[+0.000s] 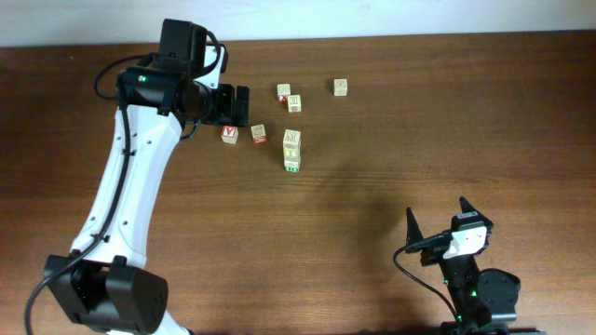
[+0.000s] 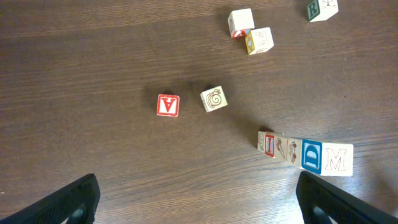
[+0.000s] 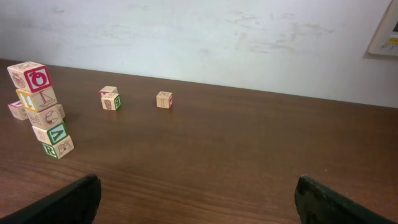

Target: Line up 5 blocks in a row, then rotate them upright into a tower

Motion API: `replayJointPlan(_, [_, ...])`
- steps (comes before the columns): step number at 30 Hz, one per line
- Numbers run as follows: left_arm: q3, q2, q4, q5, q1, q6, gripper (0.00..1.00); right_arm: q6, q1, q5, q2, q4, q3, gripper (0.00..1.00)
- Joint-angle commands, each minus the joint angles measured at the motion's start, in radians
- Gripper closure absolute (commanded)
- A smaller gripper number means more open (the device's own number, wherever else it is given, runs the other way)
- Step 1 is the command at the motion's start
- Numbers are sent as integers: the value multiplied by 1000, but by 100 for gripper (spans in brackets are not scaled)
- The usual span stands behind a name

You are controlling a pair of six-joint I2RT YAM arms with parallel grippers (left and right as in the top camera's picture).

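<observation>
The blocks stand as a leaning tower [image 1: 291,149] of several pale alphabet cubes, green-edged at its foot [image 3: 59,147] and red-printed at the top [image 3: 30,76]. The left wrist view looks down on that tower [image 2: 305,154] at the lower right, with a blue "D" face [image 2: 312,155] on its side. My left gripper [image 1: 238,100] hovers open to the left of the tower with nothing between its fingers [image 2: 68,202]. My right gripper [image 1: 438,212] rests open and empty near the front right, far from the tower.
A red-faced cube [image 1: 229,134] and a snail-printed cube [image 1: 259,133] lie left of the tower. Two touching cubes [image 1: 289,96] and a lone cube [image 1: 341,87] sit farther back. A pale wall [image 3: 217,37] rises behind the table's far edge.
</observation>
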Motion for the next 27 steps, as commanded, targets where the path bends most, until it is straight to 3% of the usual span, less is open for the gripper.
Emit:
replayJointPlan(1, [16, -23, 0, -3, 3, 8, 1, 11, -7, -9, -12, 4, -13, 1])
replayJointPlan(10, [16, -40, -23, -27, 3, 8, 1, 11, -7, -10, -12, 4, -13, 1])
replayJointPlan(23, [7, -342, -20, -167, 30, 20, 1, 11, -7, -10, -12, 4, -13, 1])
replayJointPlan(27, [-143, -473, 95, -167, 32, 29, 1, 11, -7, -10, -12, 4, -13, 1])
